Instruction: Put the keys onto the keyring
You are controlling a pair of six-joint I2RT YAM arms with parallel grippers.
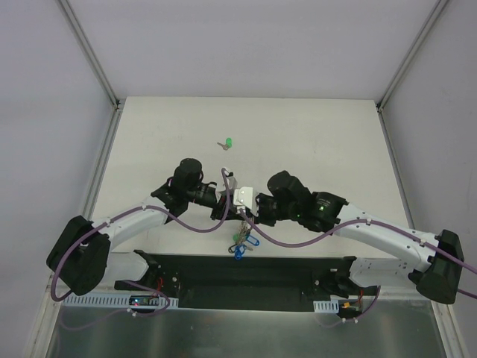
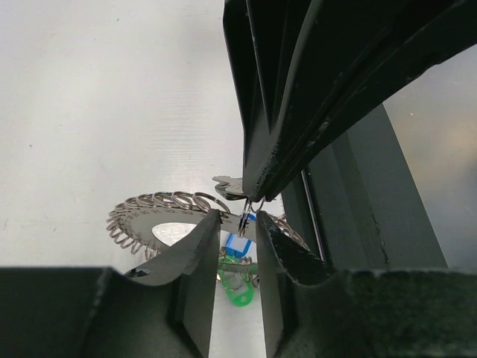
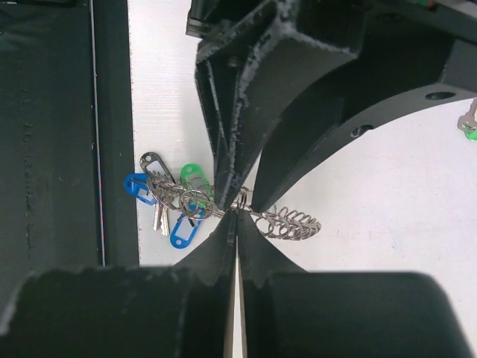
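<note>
Right wrist view: right claw (image 3: 237,221) clenched on the keyring (image 3: 292,222) at the near edge of the table (image 1: 320,138), tagged keys (image 3: 181,231) attached. The left claw (image 2: 238,225) does not grip it yet; it is still closing. Hold the keyring steady; the green key (image 1: 227,143) lies toward the far edge.

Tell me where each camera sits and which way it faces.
Top external: above and behind the bases, looking down at the table; both arms show, left gripper and right gripper meeting mid-table.
Left wrist: on the left arm, looking past its own fingers at the keyring; the right gripper opposite.
Right wrist: on the right arm, past its own fingers at the keyring; the left gripper opposite.
Shared: top and right wrist both show the loose green key.
</note>
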